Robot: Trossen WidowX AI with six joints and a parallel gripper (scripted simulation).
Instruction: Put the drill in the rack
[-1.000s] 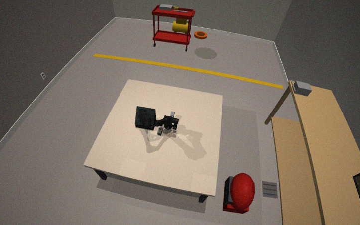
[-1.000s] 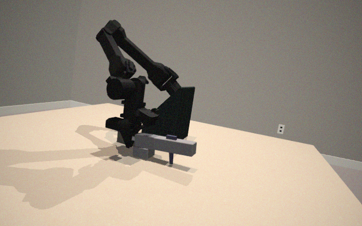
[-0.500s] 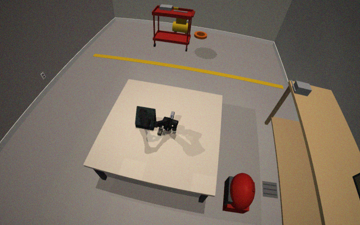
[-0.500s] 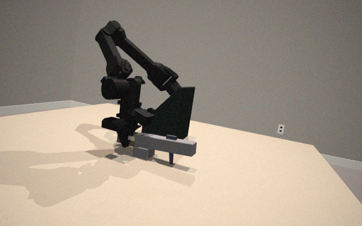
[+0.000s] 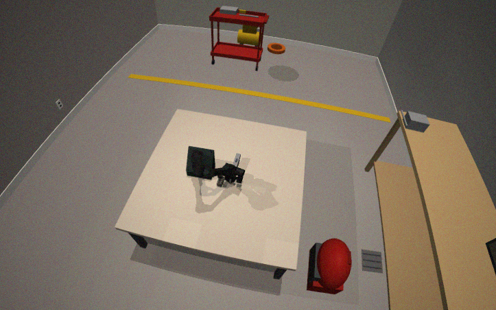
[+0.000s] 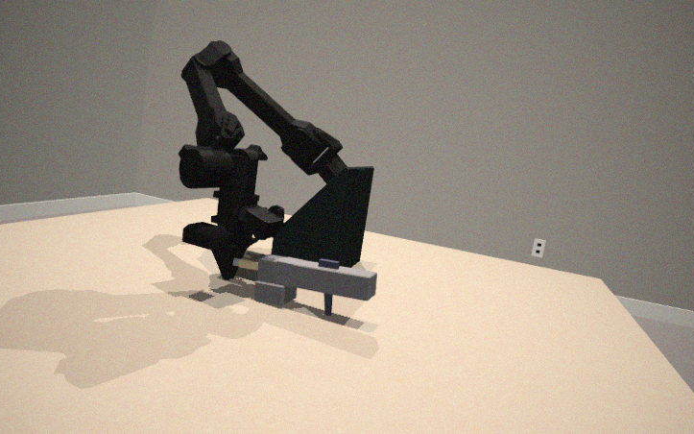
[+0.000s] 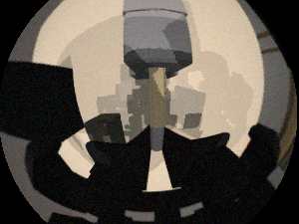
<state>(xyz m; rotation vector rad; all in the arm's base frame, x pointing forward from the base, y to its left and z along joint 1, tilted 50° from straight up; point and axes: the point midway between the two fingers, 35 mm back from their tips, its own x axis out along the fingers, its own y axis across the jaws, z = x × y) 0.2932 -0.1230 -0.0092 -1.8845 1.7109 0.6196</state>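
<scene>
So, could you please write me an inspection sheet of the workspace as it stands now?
Surface: cream table, bearing the arm's dark base block.
Job's things: grey block on a thin dark leg; a small blue key on its top; a thin tan drill sticking out of the block's end. The rack cannot be made out with certainty.
Clutter: nothing seen on the table.
Grippers: gripper shut on the drill, fingers pointing down beside the block's end.
Cables: nothing seen.
Surroundings: red cart with a yellow tank, orange ring, yellow floor line, red dome-shaped machine, tan benches, wall socket.
</scene>
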